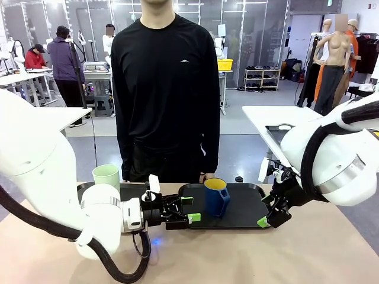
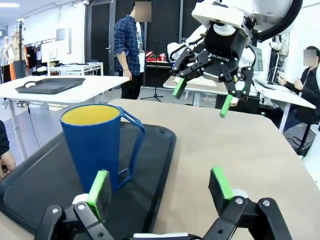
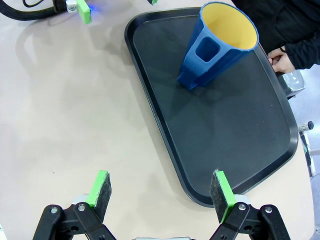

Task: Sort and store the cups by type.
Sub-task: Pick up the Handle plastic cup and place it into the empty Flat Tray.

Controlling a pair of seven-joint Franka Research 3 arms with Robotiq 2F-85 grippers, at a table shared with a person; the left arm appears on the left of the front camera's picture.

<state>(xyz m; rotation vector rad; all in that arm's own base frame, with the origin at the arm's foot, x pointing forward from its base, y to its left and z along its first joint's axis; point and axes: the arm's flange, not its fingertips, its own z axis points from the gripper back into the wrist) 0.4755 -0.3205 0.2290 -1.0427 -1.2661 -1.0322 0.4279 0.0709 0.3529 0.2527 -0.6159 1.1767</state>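
left wrist view: short blue plastic mug with yellow inside (image 2: pixel 97 146) stands upright near the black tray's (image 2: pixel 150 170) left edge, handle to the right, left gripper (image 2: pixel 161 187) fingers apart, nearer than the right gripper (image 2: pixel 201 100), also spread, empty.

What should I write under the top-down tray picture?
Blue mug upright on the black tray, open green-padded fingers below.

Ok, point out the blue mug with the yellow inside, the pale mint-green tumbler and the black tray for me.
Blue mug with yellow inside (image 1: pixel 214 198): front view, outer wall.
Pale mint-green plastic tumbler (image 1: pixel 106 176): front view, side wall.
Black tray (image 3: pixel 235 145): right wrist view, bare floor.
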